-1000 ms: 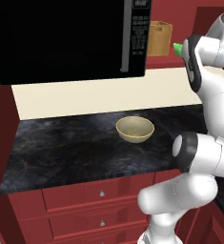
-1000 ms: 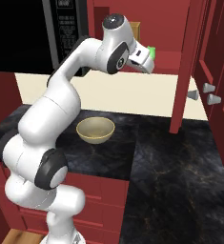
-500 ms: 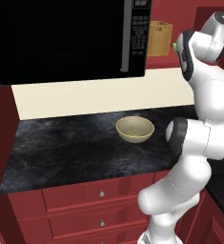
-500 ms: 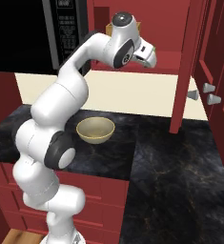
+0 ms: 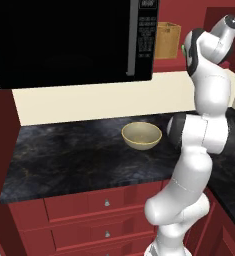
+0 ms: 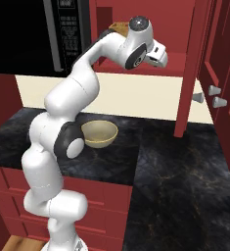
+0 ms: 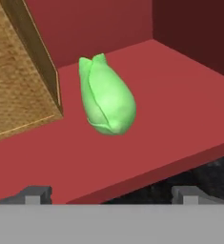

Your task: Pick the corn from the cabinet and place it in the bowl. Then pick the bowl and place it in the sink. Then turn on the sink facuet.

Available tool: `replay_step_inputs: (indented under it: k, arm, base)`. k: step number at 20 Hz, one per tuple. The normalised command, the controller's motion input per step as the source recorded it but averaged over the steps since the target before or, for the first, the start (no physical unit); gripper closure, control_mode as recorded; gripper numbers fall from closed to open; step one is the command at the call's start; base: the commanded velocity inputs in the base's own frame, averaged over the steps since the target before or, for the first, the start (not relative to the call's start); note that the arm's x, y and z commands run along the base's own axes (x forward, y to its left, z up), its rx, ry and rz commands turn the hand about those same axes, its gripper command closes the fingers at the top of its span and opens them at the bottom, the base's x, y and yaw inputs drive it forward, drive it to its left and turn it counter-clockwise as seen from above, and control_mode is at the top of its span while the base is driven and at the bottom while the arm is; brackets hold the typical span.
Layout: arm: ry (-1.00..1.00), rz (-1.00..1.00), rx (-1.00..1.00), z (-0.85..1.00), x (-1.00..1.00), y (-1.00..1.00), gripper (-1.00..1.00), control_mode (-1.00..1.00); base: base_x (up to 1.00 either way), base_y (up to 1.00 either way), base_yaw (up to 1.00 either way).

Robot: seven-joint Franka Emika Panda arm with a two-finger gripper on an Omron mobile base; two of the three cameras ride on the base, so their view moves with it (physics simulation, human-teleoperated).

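Observation:
The corn (image 7: 106, 97), a bright green cob, lies on the red cabinet shelf (image 7: 180, 95) beside a brown box (image 7: 18, 71). In the hand view my gripper (image 7: 111, 194) is open just short of the shelf's front edge. It faces the corn, its two fingertips (image 7: 35, 194) are spread wide, and nothing is between them. A sliver of the corn (image 5: 182, 48) peeks out past the arm in the left base view. The tan bowl (image 5: 141, 135) (image 6: 99, 133) stands empty on the black counter below. The sink and the sink facuet are out of view.
A black microwave (image 5: 69, 40) hangs over the counter (image 5: 64, 160), left of the cabinet. The brown box (image 5: 166, 40) takes up the shelf's left part. An open red cabinet door (image 6: 192, 63) stands to the right of my hand. Red drawers (image 5: 89, 205) run under the counter.
My arm has swung its hand up and in toward the cabinet shelf, so the hand now covers the corn in the right base view. The gripper stays open. The bowl has not moved.

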Motion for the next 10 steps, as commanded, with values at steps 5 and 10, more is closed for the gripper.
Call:
replay_step_inputs:
  k: [5,10]
  arm:
    - [0.00,0.07,0.00,-0.01,0.38,-0.22,-1.00,-1.00]
    - [0.00,0.06,0.00,-0.06,0.30,-0.03,-1.00,-1.00]
  base:
    - [0.00,0.00,0.00]
    - [0.00,0.00,0.00]
